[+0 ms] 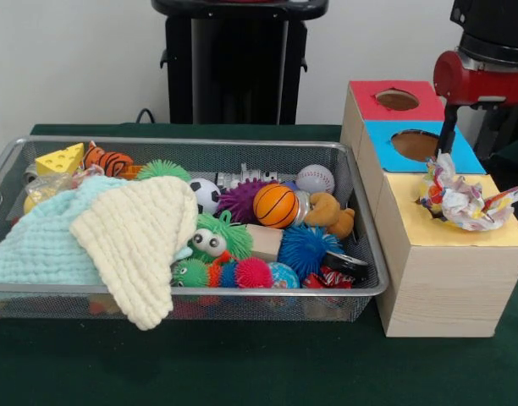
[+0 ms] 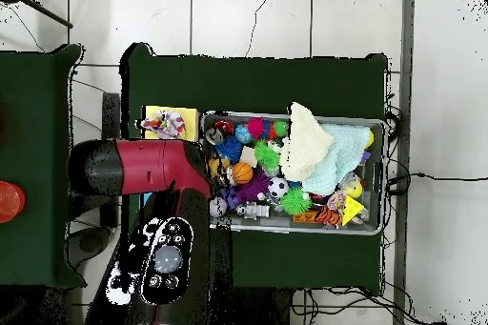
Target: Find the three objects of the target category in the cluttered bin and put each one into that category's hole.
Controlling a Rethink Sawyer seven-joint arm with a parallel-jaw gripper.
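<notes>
We see a crumpled multicolour-printed plastic wrapper (image 1: 459, 201) sitting over the yellow-topped hole (image 1: 462, 228). The gripper (image 1: 446, 135) fingers' state we cannot tell. We'd nudge it centrally, perhaps, so it drops.

Cream knitted cloth (image 1: 140, 241) draped over mint cloth (image 1: 39, 245). Orange basketball (image 1: 275, 205) beside purple spiky ball (image 1: 239, 200); soccer ball (image 1: 206, 194), baseball (image 1: 315, 178), cheese wedge (image 1: 61, 159), blue spiky ball (image 1: 307, 248). Green bench (image 1: 242, 364).

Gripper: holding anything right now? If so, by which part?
Cannot be told. The crumpled white wrapper with multicolour print sits on the yellow top panel, over where its hole should be. A dark gripper part reaches its top edge, but the fingers are not both visible.
</notes>
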